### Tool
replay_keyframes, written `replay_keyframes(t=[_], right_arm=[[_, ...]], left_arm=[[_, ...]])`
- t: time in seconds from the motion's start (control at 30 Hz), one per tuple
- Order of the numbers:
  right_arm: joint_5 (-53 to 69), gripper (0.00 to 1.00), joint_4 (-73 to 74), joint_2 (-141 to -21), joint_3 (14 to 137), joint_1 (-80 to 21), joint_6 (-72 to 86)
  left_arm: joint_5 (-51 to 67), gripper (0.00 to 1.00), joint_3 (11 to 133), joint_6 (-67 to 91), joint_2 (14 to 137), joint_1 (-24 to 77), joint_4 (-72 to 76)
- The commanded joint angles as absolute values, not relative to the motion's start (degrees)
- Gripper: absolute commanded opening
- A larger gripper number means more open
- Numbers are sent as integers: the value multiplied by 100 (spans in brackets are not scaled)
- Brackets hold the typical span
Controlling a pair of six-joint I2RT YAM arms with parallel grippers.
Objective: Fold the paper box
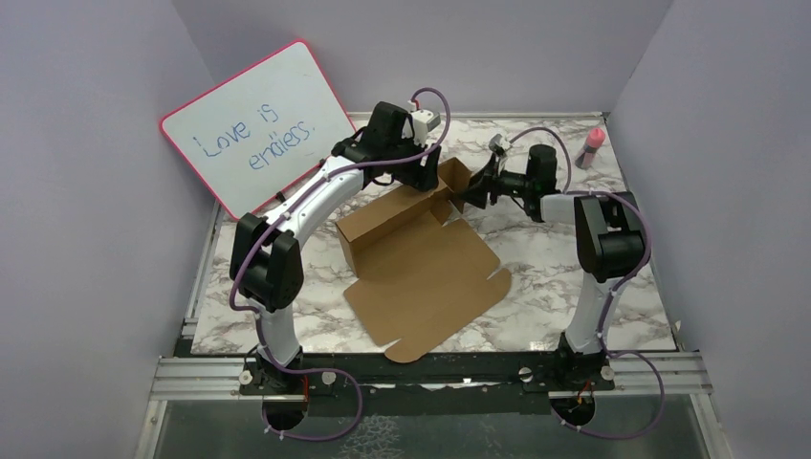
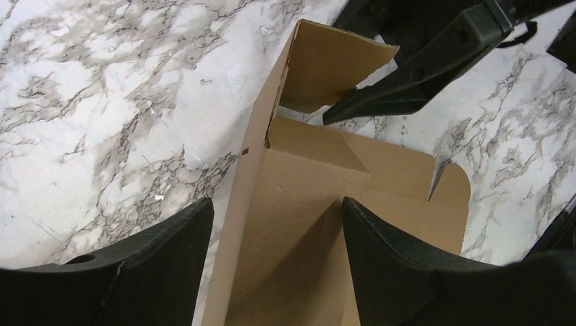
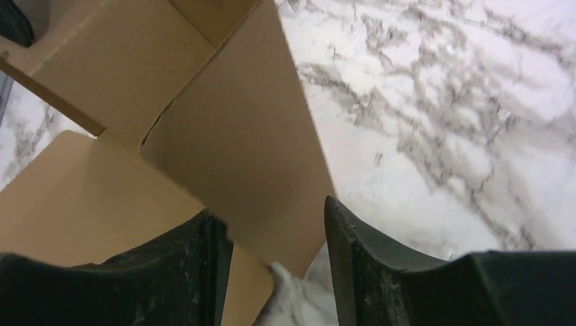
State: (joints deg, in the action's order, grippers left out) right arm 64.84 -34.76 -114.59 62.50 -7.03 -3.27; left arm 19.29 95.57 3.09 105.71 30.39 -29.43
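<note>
box (image 1: 421,273) lies mid-frame on the desk (image 1: 574,277), half folded. left pincer (image 2: 277,207) stands apart astride the raised wall (image 2: 238,224); right pincer (image 3: 275,214) stands apart around an end flap (image 3: 251,136). next, probably: pinch and tuck the flap inward.

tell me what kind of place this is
Probably a robot lab test cell: a left arm and right arm bolted to a metal rail at a marble-patterned table, boxed in by plain lavender walls.
</note>
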Motion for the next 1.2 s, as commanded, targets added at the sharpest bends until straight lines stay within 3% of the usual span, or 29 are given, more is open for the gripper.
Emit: replay_keyframes(t=[0.0, 0.17, 0.27, 0.8, 1.17], right_arm=[[5580, 47, -3861, -10722, 5653, -777, -215], [4779, 11, -3703, -10158, 5223, -917, -264], [4505, 1, -3439, -9882, 5122, -1009, -315], [1812, 1, -3308, -8564, 3781, -2295, 353], [752, 1, -2629, -7961, 3737, -2940, 1617]], left_arm=[[1717, 70, 9685, 176, 10670, 3041, -3190], [1463, 70, 9671, 226, 10720, 3041, -3225], [1359, 69, 9674, 269, 10740, 3041, -3240], [1063, 68, 9699, 494, 10819, 3041, -3251], [1284, 58, 9427, 669, 10754, 3065, -3215]])
